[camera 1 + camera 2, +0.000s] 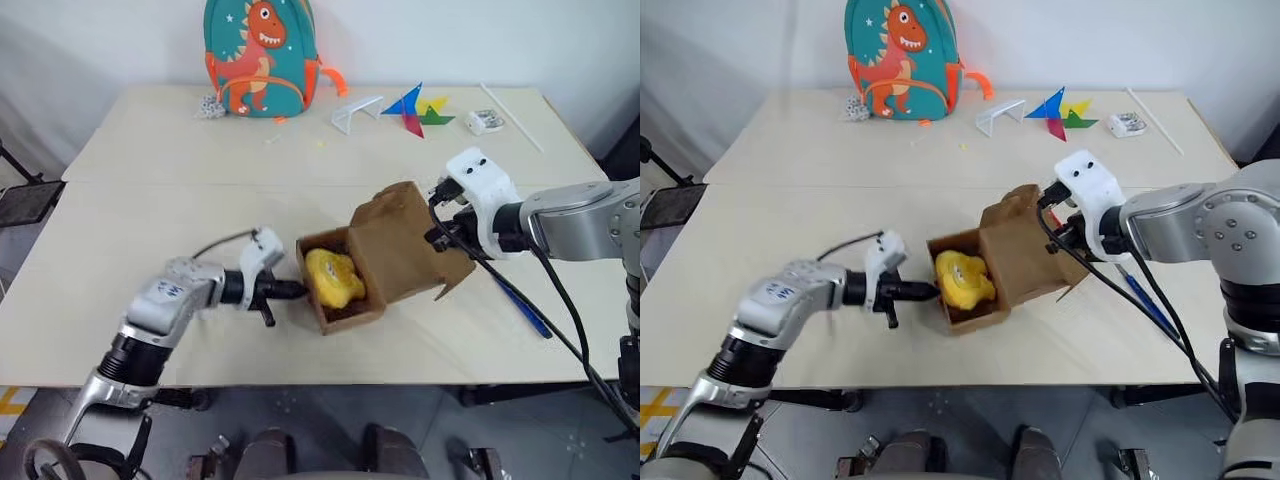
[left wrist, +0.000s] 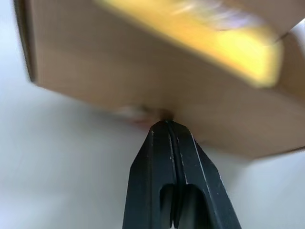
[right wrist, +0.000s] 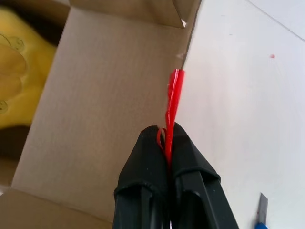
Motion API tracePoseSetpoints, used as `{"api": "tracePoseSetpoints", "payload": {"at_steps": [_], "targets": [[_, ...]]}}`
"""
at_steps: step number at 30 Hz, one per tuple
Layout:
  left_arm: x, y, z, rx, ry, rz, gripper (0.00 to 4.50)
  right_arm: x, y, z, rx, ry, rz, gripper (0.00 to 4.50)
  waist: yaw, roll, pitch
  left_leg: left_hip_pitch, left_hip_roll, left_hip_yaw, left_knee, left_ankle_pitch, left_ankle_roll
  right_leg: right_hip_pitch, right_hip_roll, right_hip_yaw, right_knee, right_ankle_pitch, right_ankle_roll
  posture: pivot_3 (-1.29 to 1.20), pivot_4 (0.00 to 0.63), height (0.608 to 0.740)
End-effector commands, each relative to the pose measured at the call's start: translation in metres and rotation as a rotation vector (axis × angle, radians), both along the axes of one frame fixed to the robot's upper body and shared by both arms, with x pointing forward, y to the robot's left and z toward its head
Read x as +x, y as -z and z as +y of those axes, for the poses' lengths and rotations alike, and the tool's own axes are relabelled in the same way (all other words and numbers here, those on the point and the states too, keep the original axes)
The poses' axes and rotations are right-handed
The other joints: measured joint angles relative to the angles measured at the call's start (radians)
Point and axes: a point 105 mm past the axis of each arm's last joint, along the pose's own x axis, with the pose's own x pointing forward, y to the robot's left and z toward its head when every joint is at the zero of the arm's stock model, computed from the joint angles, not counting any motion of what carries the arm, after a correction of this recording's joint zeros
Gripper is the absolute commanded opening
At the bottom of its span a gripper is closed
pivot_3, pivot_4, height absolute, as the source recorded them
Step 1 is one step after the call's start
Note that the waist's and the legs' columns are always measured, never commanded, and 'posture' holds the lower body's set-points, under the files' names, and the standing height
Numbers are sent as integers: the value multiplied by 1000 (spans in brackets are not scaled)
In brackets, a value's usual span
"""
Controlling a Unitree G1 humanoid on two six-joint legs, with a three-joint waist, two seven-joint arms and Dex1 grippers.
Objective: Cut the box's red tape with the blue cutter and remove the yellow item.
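The brown box (image 1: 405, 245) stands upright in the middle of the table, flaps open toward my right arm. Inside it sits the yellow item (image 1: 335, 277), which the right wrist view also catches (image 3: 14, 86). My right gripper (image 1: 437, 238) is at the box's far right flap, shut on the red tape (image 3: 172, 102), which sticks out as a strip from its fingertips. My left gripper (image 1: 300, 290) is shut and holds nothing; its tip (image 2: 166, 123) touches the box's outer wall. The blue cutter (image 1: 520, 305) lies on the table under my right arm.
A teal dinosaur backpack (image 1: 258, 55) stands at the table's back edge. Beside it are a white bracket (image 1: 355, 112), a coloured pinwheel (image 1: 415, 108), a small white object (image 1: 485, 122) and a thin white stick (image 1: 510, 115). The table's front edge runs just below the box.
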Motion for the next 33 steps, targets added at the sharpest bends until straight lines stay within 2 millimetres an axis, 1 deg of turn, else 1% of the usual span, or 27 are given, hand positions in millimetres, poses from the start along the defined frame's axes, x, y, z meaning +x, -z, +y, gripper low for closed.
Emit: {"api": "tracePoseSetpoints", "payload": {"at_steps": [1, 3, 8, 12, 15, 17, 18, 19, 21, 23, 26, 27, 30, 33], "targets": [[2, -11, 1, -1, 2, -53, 0, -4, -7, 9, -8, -48, -32, 72, -1, 0, 0, 0, 0, 0, -1, 0, 0, 0, 0, 0, 0, 0, 0, 0, 150, 740], [3, -12, 1, -2, -1, -61, 0, -3, -5, 10, -2, -51, -28, 72, -2, 0, 0, 0, 0, 0, -2, 0, 0, 0, 0, -2, 0, 0, 0, 0, 150, 740], [8, -22, -3, -55, -16, -98, 0, -2, 3, 10, 2, -43, -8, 72, 0, 0, 0, -1, 0, 0, -1, 0, 0, 0, 0, -3, -2, 0, 0, 0, 150, 740], [8, -23, -3, -57, -18, -108, 0, -3, 9, 5, 2, -33, 10, 72, -2, 0, 0, -1, 0, 0, -1, 0, 0, 0, 0, -3, -2, 0, 0, 0, 150, 740], [8, -25, -4, -60, -14, -114, 0, -1, 11, -1, 1, 1, 11, 645, -2, 0, 0, -1, 0, 0, -1, 0, 0, 0, 0, -3, -2, 0, 0, 0, 150, 740], [8, -26, -6, -62, -8, -118, 0, -1, 13, -4, 12, 11, 20, 1329, -1, 0, 0, -1, 0, 0, -1, 0, 0, 0, 0, -3, -2, 0, 0, 0, 150, 740], [8, -26, -6, -62, -5, -119, 0, 0, 13, -5, 17, 16, 22, 1750, -1, 0, 0, -1, 0, 0, -1, 0, 0, 0, 0, -3, -2, 0, 0, 0, 150, 740], [8, -27, -7, -62, -4, -121, 0, 1, 12, -6, 23, 22, 19, 1935, -1, 0, 0, -1, 0, 0, -1, 0, 0, 0, 0, -3, -2, 0, 0, 0, 150, 740], [8, -27, -7, -61, -1, -122, 0, 2, 9, -8, 31, 30, 8, 2562, -1, 0, 0, -1, 0, 0, -1, 0, 0, 0, 0, -3, -2, 0, 0, 0, 150, 740], [8, -27, -6, -59, -1, -125, 0, 3, 4, -6, 44, 18, -23, 3150, -2, 0, 0, -1, 0, 0, -1, 0, 0, 0, 0, -3, -2, 0, 0, 0, 150, 740], [9, -29, -5, -55, -3, -137, 0, 0, -21, -6, 130, -49, -137, 4205, 0, 0, 0, -1, 0, 0, -1, 0, 0, 0, 0, -3, -2, 0, 0, 0, 150, 740], [9, -29, -5, -54, -3, -139, 0, -1, -26, -6, 147, -66, -161, 4464, 1, 0, 0, -1, 0, 0, -1, 0, 0, 0, 0, -3, -2, 0, 0, 0, 150, 740], [10, -31, -2, -62, -3, -168, 0, 0, -44, -22, 200, -59, -277, 4464, 2, 0, 0, -1, 0, 0, -1, 0, 0, 0, 0, -3, -2, 0, 1, 0, 150, 740], [14, -35, 6, -80, -11, -217, 0, -3, -63, -35, 375, -73, -357, 4464, 1, 0, 0, -1, 0, 0, -1, 0, 0, 1, 0, -3, -3, 0, 1, 0, 150, 740]]}}
